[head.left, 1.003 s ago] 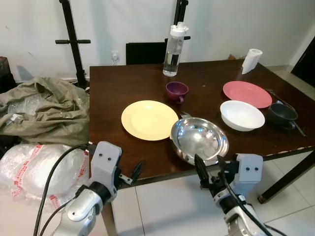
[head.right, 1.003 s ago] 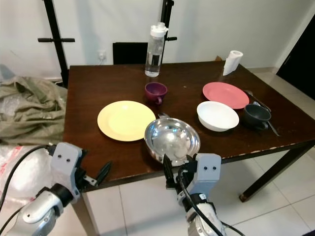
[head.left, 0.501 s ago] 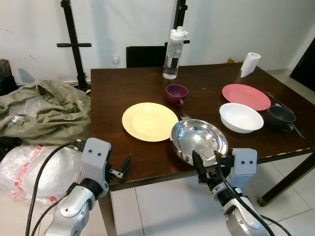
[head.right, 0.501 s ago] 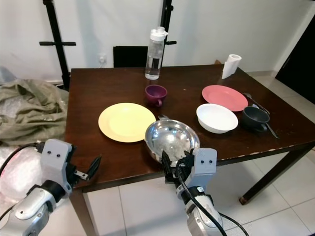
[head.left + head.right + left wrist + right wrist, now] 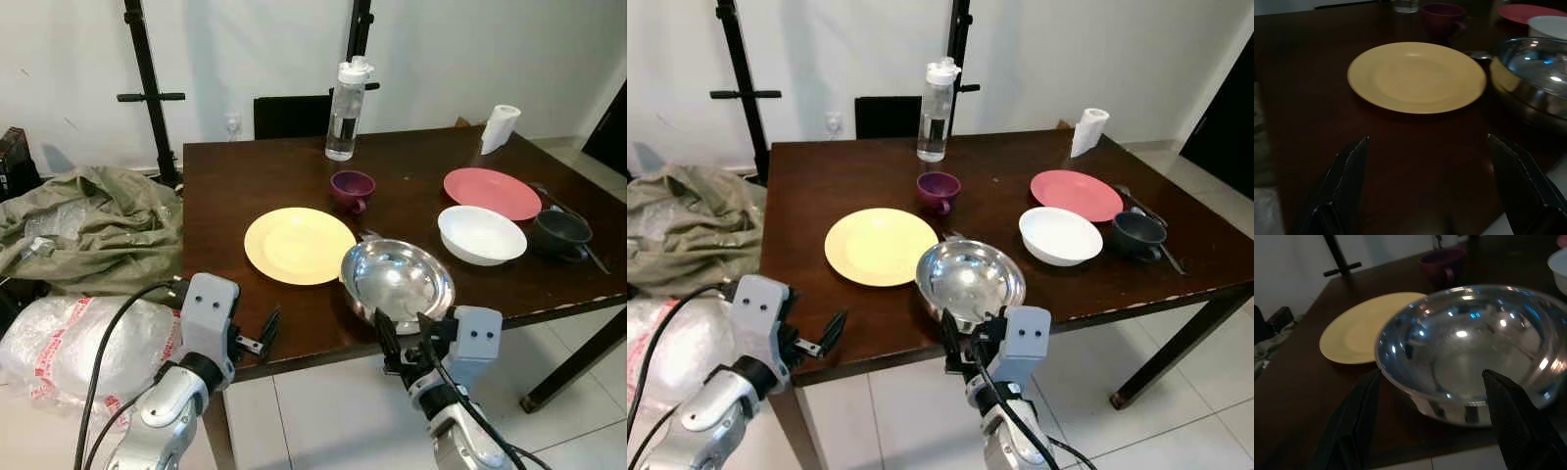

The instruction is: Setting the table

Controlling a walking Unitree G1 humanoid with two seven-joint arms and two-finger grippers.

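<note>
Dark wood table (image 5: pixel 294 323) dead ahead, both arms at near edge. Right gripper (image 5: pixel 1430 431) open wide, fingers either side of steel bowl (image 5: pixel 397 282), bowl straight in front, just beyond tips, not touching. Right arm clearly nearer bowl. Left gripper (image 5: pixel 1427 186) also spread, aimed at yellow plate (image 5: pixel 299 245), plate farther off. Beyond: purple cup (image 5: pixel 352 188), white bowl (image 5: pixel 481 234), pink plate (image 5: pixel 492 192), water bottle (image 5: pixel 343 110).

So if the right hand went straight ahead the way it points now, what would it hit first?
Most likely the steel bowl: the open right hand points at its near side, just off the table edge. Exact gap is unclear.
</note>
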